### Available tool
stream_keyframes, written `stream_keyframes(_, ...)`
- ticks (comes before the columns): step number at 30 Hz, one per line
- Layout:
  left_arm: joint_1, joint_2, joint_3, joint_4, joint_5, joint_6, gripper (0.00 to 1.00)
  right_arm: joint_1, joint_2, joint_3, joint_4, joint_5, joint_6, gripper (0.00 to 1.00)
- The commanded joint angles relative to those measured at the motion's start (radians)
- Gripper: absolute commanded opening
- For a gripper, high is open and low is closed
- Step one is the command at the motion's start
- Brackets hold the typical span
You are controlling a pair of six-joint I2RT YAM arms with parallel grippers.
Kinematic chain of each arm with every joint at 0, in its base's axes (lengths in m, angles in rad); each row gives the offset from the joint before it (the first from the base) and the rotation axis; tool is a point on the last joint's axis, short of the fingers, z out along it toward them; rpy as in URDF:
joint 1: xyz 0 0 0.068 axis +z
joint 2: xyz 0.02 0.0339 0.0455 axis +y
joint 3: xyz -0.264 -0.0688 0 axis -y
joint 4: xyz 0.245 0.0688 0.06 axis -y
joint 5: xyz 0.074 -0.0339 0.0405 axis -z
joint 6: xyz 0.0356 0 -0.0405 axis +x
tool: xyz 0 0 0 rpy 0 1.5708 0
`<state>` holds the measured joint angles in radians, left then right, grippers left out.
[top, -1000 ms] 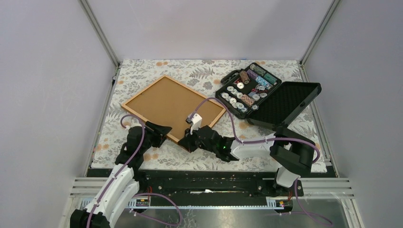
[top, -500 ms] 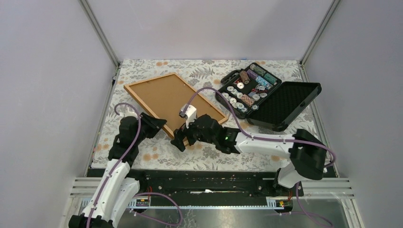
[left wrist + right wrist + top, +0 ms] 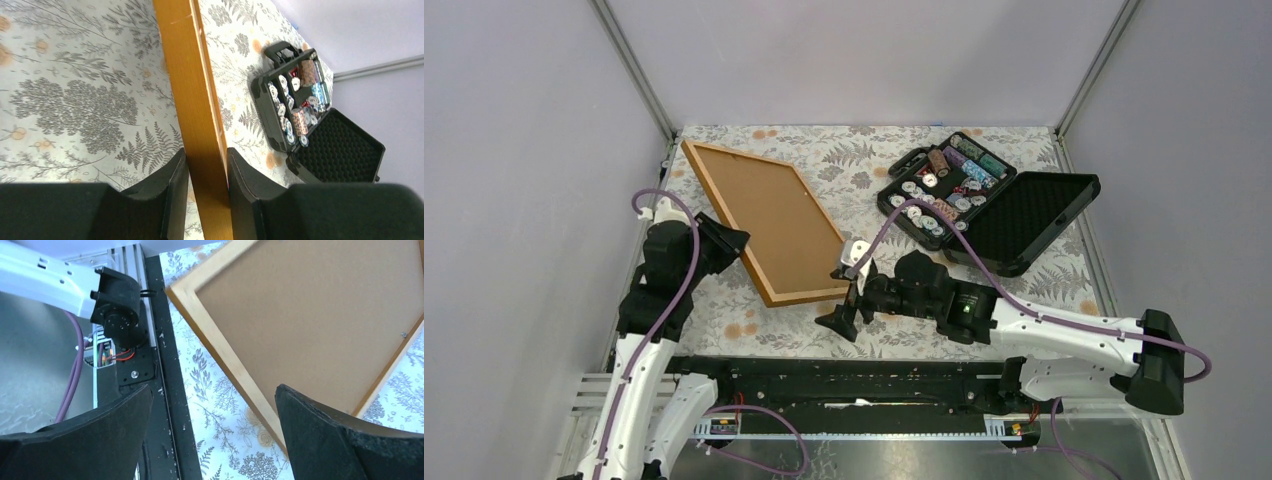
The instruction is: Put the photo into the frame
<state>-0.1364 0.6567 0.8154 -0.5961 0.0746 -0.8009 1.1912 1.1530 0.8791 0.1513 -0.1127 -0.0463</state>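
The frame (image 3: 809,294), a thin orange-tan wooden border, lies at an angle over the left of the table, back side up. A plain brown backing board (image 3: 769,210) fills it. My left gripper (image 3: 732,240) is shut on the frame's left border. In the left wrist view the frame (image 3: 185,75) runs edge-on between that gripper's (image 3: 206,157) two pads. My right gripper (image 3: 849,305) stands wide open just off the frame's near corner, holding nothing. In the right wrist view that gripper (image 3: 214,390) spans bare cloth beside the frame (image 3: 220,350). The photo is out of view.
An open black case (image 3: 944,185) of poker chips sits at the back right, its foam-lined lid (image 3: 1024,220) laid flat beside it. A floral cloth (image 3: 864,165) covers the table. The black base rail (image 3: 165,390) runs along the near edge.
The right gripper opened wide and rose. The left gripper closed on the frame and swung it to the left, turning it more upright in view.
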Motion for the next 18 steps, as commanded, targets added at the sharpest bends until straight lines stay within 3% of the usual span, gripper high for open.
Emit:
stream_keyframes(1,0.002,0.000,0.145,-0.003,-0.102,0.094,0.00,0.007,0.003,-0.030,0.064,-0.062,0.005,1.00)
stream_keyframes(10,0.001,0.045,0.260,-0.058,-0.114,0.037,0.00,0.080,0.115,-0.008,0.144,0.087,-0.057,1.00)
stream_keyframes(15,0.002,0.054,0.285,-0.054,-0.113,0.045,0.00,0.195,0.208,0.065,0.129,0.302,-0.090,1.00)
stream_keyframes(18,0.003,0.050,0.284,-0.050,-0.116,0.041,0.00,0.279,0.268,0.083,0.173,0.559,-0.061,1.00)
